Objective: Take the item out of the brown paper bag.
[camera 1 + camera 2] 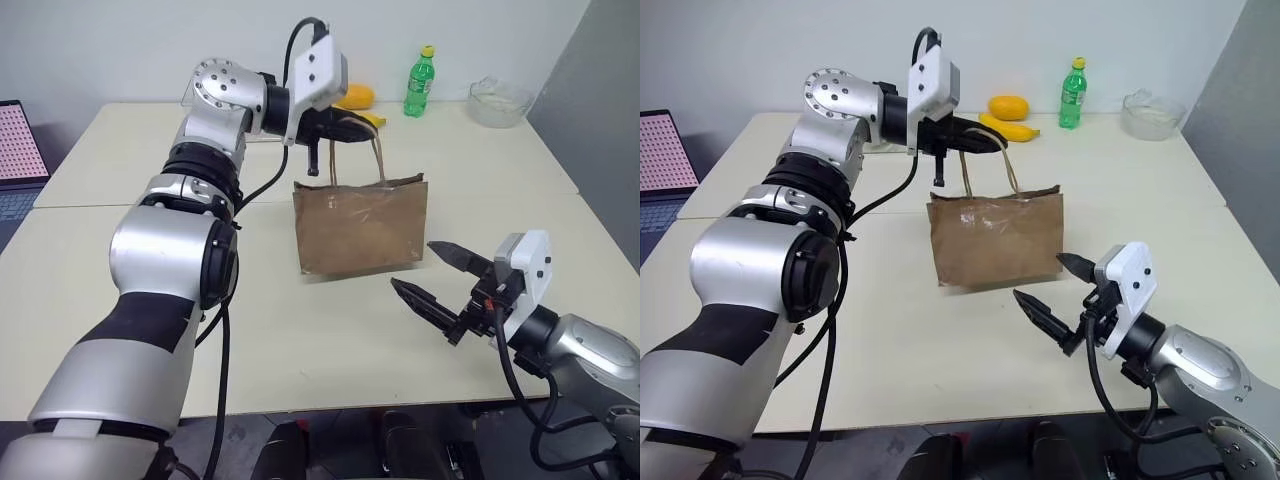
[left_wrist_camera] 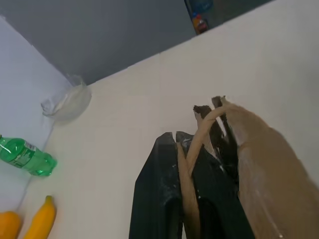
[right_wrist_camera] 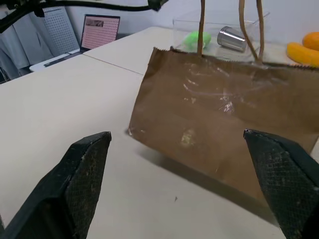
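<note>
Black fingers of the left pincer [image 1: 352, 128] are closed on the thin looped cord handles [image 1: 1012, 172] of the crumpled brown kraft paper bag [image 1: 362, 225], holding them up above the bag's mouth, so the bag hangs or stands upright near the middle of the pale worktop [image 1: 300, 340]. In front of the bag and to its right, the right pincer [image 1: 428, 275] waits with its two black fingers spread wide and nothing between them, pointing at the bag's lower front corner and apart from it.

No red squeeze bottle is visible; I judge it is inside the bag, hidden by the paper.

Risks from here, as I judge them: the grip is on thin cord alone, so a pull could tear a handle from the paper or let the bag swing and tip. The bag's mouth looks narrow and pinched, so wide-spread fingers could catch the rim, crush the paper or push the bag away across the worktop.

Behind the bag lie a yellow banana [image 1: 1012, 130], an orange fruit [image 1: 1008, 106], a green plastic soda bottle [image 1: 1072, 94] and a clear bowl [image 1: 1150, 114]. The bottle's label is too small to read; the bag shows no print.
</note>
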Robot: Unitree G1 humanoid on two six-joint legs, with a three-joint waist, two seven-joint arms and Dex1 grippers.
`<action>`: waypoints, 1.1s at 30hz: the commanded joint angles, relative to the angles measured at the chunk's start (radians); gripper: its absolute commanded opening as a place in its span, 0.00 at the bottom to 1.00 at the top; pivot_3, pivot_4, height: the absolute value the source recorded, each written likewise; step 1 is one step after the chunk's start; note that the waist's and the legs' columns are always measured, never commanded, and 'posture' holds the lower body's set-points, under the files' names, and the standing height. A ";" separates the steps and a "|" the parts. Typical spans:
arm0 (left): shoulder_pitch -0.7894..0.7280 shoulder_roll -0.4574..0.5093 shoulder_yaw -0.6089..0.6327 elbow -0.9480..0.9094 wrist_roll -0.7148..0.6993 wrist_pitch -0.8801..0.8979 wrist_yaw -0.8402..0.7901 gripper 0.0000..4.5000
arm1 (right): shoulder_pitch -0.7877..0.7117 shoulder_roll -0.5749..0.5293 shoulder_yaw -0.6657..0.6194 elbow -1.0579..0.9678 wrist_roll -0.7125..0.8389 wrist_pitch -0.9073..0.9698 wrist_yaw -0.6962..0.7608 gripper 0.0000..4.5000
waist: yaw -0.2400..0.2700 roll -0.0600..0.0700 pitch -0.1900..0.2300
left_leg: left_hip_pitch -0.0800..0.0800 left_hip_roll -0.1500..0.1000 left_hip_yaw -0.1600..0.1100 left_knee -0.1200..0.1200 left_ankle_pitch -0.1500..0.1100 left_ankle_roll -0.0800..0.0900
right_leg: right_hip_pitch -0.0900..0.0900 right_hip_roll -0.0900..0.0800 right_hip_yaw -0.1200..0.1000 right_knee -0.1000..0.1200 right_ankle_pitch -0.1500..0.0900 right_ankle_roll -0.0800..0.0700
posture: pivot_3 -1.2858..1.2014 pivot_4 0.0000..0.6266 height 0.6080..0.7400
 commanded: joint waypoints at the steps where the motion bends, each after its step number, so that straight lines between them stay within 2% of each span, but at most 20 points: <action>1: -0.009 0.013 -0.012 -0.036 0.017 -0.089 0.064 0.00 | -0.006 -0.014 -0.009 -0.044 -0.003 -0.015 -0.006 1.00 | 0.001 0.000 0.000 | 0.000 0.000 0.000 0.000 0.000 0.000 | 0.000 0.000 0.000 0.000 0.000 0.000 | 0.52 0.24 1.00; 8: -0.010 0.012 -0.029 -0.028 0.038 -0.161 0.117 0.00 | -0.006 -0.016 -0.016 -0.054 -0.006 -0.030 -0.014 1.00 | 0.002 0.000 0.000 | 0.000 0.000 0.000 0.000 0.000 0.000 | 0.000 0.000 0.000 0.000 0.000 0.000 | 0.52 0.24 1.00; 22: -0.024 0.011 -0.061 -0.015 0.097 -0.171 0.227 0.00 | -0.032 -0.020 -0.008 -0.045 -0.021 -0.039 -0.036 1.00 | 0.002 0.000 0.000 | 0.000 0.000 0.000 0.000 0.000 0.000 | 0.000 0.000 0.000 0.000 0.000 0.000 | 0.52 0.24 1.00; 28: -0.017 0.014 -0.064 -0.014 0.107 -0.168 0.232 0.00 | -0.035 -0.017 0.001 -0.045 -0.031 -0.038 -0.035 1.00 | 0.002 0.000 0.000 | 0.000 0.000 0.000 0.000 0.000 0.000 | 0.000 0.000 0.000 0.000 0.000 0.000 | 0.52 0.24 1.00; 31: -0.008 0.016 -0.063 -0.015 0.101 -0.162 0.185 0.00 | -0.036 -0.016 0.008 -0.044 -0.034 -0.037 -0.032 1.00 | 0.002 0.000 0.000 | 0.000 0.000 0.000 0.000 0.000 0.000 | 0.000 0.000 0.000 0.000 0.000 0.000 | 0.52 0.24 1.00; 33: -0.004 0.019 -0.061 -0.017 0.095 -0.156 0.170 0.09 | -0.037 -0.016 0.010 -0.043 -0.035 -0.037 -0.030 1.00 | 0.002 0.000 0.000 | 0.000 0.000 0.000 0.000 0.000 0.000 | 0.000 0.000 0.000 0.000 0.000 0.000 | 0.52 0.24 1.00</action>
